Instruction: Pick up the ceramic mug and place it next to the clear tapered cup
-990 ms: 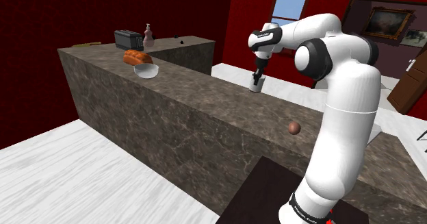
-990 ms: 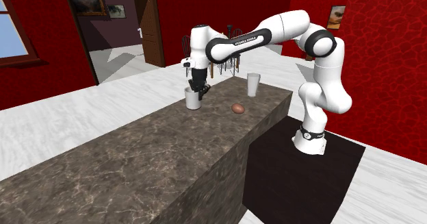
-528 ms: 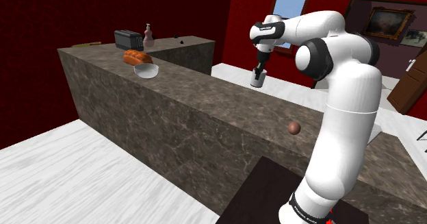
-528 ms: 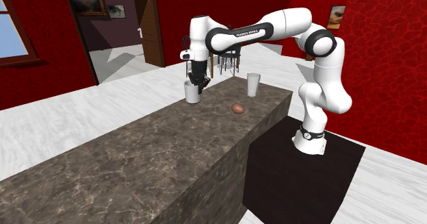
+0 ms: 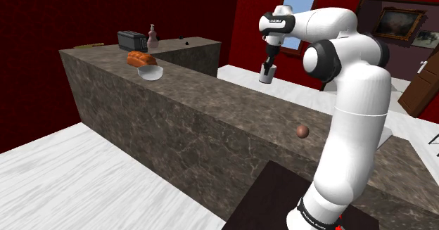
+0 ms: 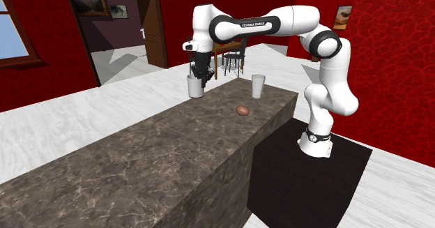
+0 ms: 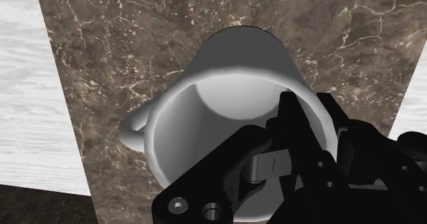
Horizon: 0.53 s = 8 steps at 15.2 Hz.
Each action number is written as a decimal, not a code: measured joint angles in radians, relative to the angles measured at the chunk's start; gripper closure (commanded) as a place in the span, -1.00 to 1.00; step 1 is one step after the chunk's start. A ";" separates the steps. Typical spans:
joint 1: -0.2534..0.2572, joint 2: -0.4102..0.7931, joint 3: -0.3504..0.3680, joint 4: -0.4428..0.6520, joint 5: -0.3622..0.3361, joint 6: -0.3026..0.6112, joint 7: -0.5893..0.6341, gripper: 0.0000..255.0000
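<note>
Above the desk [image 6: 174, 143], near its far long edge in the second exterior view, the plain white mug [image 6: 194, 88] hangs clear of the marbled top, its rim wall pinched by the claw [image 6: 201, 77], one finger inside and one outside. That view also gives the clear tapered cup [image 6: 258, 86] by the desk's end corner; the wrist view gives the mug's handle [image 7: 133, 127]. The arm [image 6: 279, 21] arches high, claw pointing down.
</note>
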<state>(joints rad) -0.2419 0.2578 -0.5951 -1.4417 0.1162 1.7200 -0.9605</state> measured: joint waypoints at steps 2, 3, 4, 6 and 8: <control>-0.005 0.008 -0.001 0.037 0.004 -0.030 -0.002 1.00; -0.005 0.007 -0.001 0.046 0.004 -0.040 -0.001 1.00; -0.006 -0.009 -0.005 0.033 -0.004 -0.041 -0.007 1.00; 0.002 -0.069 -0.015 -0.038 -0.035 -0.021 -0.015 1.00; 0.006 -0.130 -0.024 -0.105 -0.068 -0.004 -0.022 1.00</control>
<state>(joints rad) -0.2357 0.1276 -0.6193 -1.5469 0.0480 1.7157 -0.9826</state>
